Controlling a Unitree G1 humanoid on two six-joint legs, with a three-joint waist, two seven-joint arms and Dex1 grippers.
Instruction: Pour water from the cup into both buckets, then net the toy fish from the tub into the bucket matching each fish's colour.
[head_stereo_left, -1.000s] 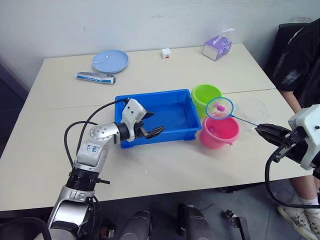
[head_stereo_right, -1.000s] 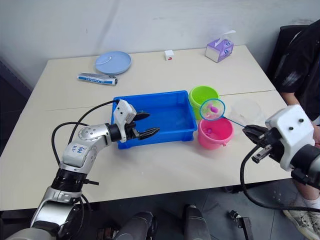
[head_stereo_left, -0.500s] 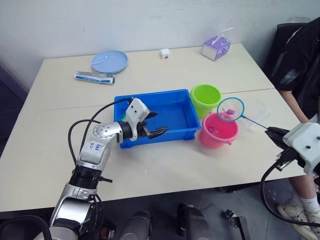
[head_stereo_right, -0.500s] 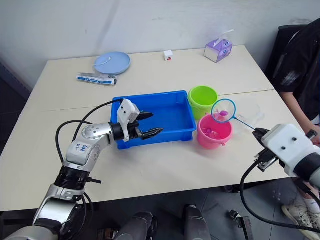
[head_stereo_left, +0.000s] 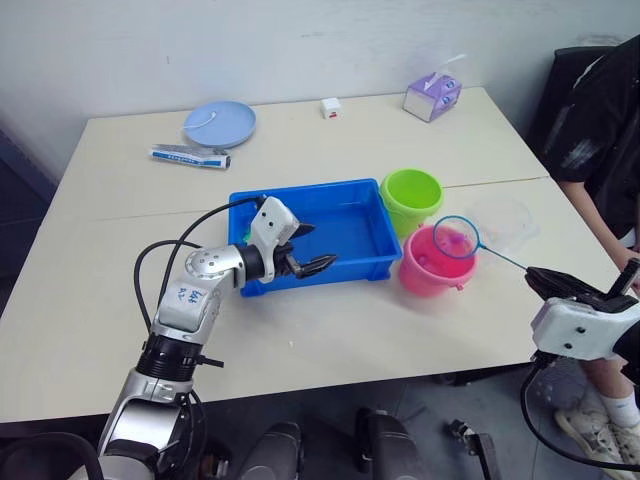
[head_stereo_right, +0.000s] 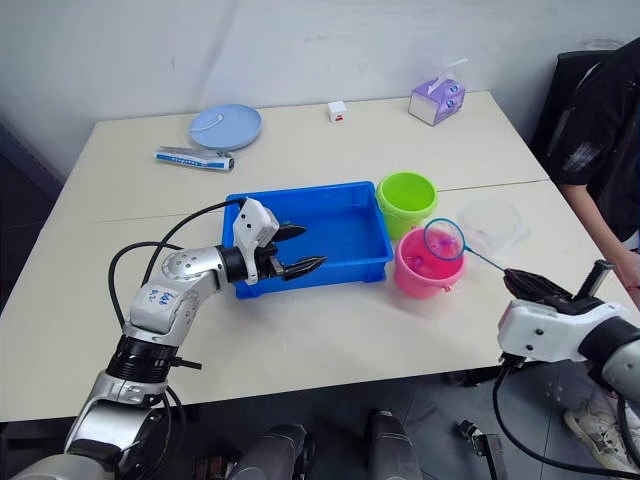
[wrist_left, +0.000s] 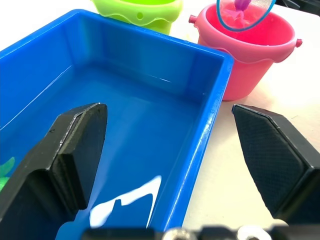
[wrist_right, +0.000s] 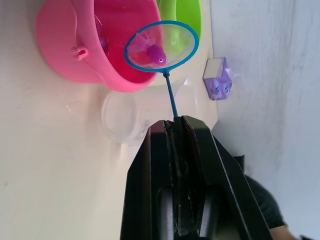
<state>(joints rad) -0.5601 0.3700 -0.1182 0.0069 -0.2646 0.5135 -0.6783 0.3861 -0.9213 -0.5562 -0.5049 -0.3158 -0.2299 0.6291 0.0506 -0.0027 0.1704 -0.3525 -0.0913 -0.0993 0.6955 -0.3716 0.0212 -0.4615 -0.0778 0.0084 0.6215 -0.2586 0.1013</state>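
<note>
1. The net (head_stereo_left: 457, 237) is pinched by its thin stick in the right hand (wrist_right: 176, 131), whose fingers are pressed together on the handle. Its blue hoop has come down from above the gap between the two buckets and now hangs over the mouth of the pink bucket (head_stereo_left: 428, 268).
2. A magenta toy fish (wrist_right: 155, 52) lies in the mesh, not yet tipped out; other pink fish already sit in the pink bucket.
3. That shift means the colour match is settled: I judge the next move to be a roll of the wrist to drop the fish in.
4. The green bucket (head_stereo_left: 411, 193) stands just behind the pink bucket, and the clear cup (head_stereo_left: 503, 220) rests on the counter (head_stereo_left: 330, 340) beside it, away from the tub (head_stereo_left: 345, 265).
5. The left hand (head_stereo_left: 310, 247) stays spread over the tub's near edge, holding nothing. A green fish (wrist_left: 5, 169) remains in the tub's water.
</note>
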